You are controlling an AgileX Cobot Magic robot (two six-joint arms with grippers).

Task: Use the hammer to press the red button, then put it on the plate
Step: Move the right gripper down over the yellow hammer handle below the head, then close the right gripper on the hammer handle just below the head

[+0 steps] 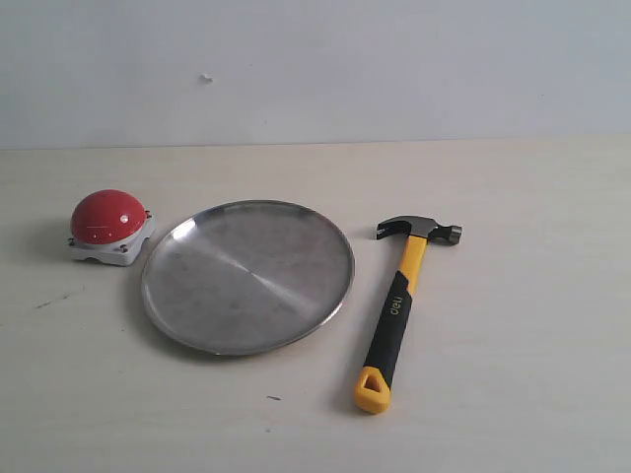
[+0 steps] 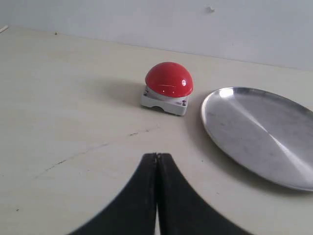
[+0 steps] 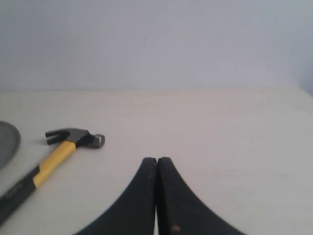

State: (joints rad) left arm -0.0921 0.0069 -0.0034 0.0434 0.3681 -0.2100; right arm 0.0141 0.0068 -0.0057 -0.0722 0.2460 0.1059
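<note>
The hammer (image 1: 396,308) lies flat on the table right of the plate (image 1: 246,276), dark head far, yellow looped end near. The red button (image 1: 108,217) on its white base sits just left of the plate. Neither gripper shows in the exterior view. In the left wrist view my left gripper (image 2: 157,155) is shut and empty, well short of the red button (image 2: 168,80), with the plate (image 2: 259,132) off to one side. My right gripper (image 3: 156,159) is likewise shut on nothing, apart from the hammer (image 3: 54,156); a sliver of the plate (image 3: 7,139) shows at the frame edge.
A pale wooden table (image 1: 513,394) carries everything, backed by a plain light wall (image 1: 315,59). Faint dark scuffs (image 1: 59,296) mark the tabletop near the button.
</note>
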